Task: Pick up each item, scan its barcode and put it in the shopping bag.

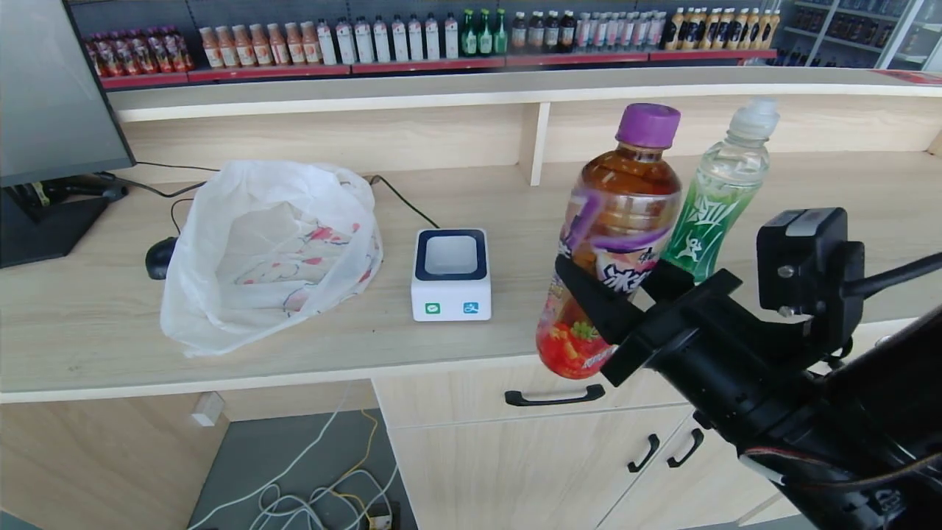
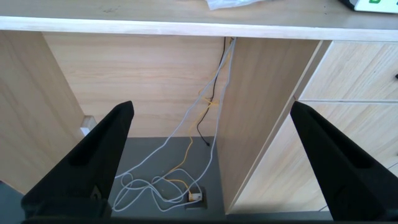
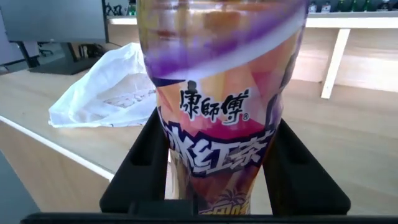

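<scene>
Wooden shop counter with drinks shelves behind it. The right gripper is clamped on the tea bottle at mid-label, one finger on each side. The bottle is near upright, leaning slightly, and appears to be held clear of the counter over its front edge. A green bottle stands just behind it, its base hidden.

The scanner sits on the counter to the left of the held bottle, window upward. The shopping bag lies just beyond it, mouth open.

Step in hand, as judged: scanning.
- Carry the bottle left over the scanner window.
- Roll the wrist until the barcode faces the glass; the barcode is not visible, so expect some turning.
- Hold low and steady, and keep the grip firm.

The left gripper is spread wide and empty, below counter level, facing the cupboard recess.
</scene>
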Robot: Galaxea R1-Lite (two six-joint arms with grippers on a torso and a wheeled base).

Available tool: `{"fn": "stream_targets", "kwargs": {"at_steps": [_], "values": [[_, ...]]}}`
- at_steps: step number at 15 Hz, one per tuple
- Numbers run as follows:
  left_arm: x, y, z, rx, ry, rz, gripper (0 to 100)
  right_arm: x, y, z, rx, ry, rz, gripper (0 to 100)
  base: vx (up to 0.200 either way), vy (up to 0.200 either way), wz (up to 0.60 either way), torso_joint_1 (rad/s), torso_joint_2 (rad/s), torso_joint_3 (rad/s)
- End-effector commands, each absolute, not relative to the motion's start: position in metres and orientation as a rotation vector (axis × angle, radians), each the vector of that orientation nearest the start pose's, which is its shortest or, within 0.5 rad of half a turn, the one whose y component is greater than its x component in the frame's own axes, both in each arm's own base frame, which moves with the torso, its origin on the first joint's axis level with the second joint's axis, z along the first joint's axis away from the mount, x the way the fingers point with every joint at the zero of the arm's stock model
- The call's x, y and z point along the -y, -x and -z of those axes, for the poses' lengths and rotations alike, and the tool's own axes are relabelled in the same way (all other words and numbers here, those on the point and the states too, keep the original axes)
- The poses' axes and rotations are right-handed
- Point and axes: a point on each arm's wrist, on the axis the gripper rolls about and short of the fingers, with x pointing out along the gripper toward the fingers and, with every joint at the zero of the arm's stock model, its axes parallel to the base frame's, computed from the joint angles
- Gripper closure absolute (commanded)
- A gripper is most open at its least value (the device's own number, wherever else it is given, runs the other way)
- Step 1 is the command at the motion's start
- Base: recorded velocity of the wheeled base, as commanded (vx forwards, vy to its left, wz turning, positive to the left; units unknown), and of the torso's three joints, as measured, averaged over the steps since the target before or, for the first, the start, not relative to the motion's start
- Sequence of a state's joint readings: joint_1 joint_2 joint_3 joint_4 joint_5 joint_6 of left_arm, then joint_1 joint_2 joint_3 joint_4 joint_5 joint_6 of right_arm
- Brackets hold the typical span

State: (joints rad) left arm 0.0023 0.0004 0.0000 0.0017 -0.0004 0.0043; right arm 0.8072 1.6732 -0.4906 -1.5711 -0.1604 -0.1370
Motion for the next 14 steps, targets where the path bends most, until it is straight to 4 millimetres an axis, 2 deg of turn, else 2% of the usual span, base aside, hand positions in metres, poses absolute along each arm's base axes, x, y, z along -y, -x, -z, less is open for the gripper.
{"fn": "stream_targets", "kwargs": {"at_steps": [1, 4, 8, 14], "values": [[0.0, 0.023, -0.075, -0.002, -0.005, -0.002, 0, -0.17, -0.207, -0.208, 0.406, -0.069, -0.552, 100, 0.0, 0.0, 0.0, 0.0, 0.0, 0.0], [0.0, 0.023, -0.075, -0.002, -0.005, -0.003, 0, -0.17, -0.207, -0.209, 0.408, -0.082, -0.552, 100, 0.0, 0.0, 0.0, 0.0, 0.0, 0.0], [0.0, 0.023, -0.075, -0.002, -0.005, -0.003, 0, -0.172, -0.212, -0.224, 0.46, -0.133, -0.544, 100, 0.0, 0.0, 0.0, 0.0, 0.0, 0.0], [0.0, 0.023, -0.075, -0.002, -0.017, 0.002, 0, -0.156, -0.222, -0.241, 0.514, -0.179, -0.481, 100, 0.0, 0.0, 0.0, 0.0, 0.0, 0.0]]}}
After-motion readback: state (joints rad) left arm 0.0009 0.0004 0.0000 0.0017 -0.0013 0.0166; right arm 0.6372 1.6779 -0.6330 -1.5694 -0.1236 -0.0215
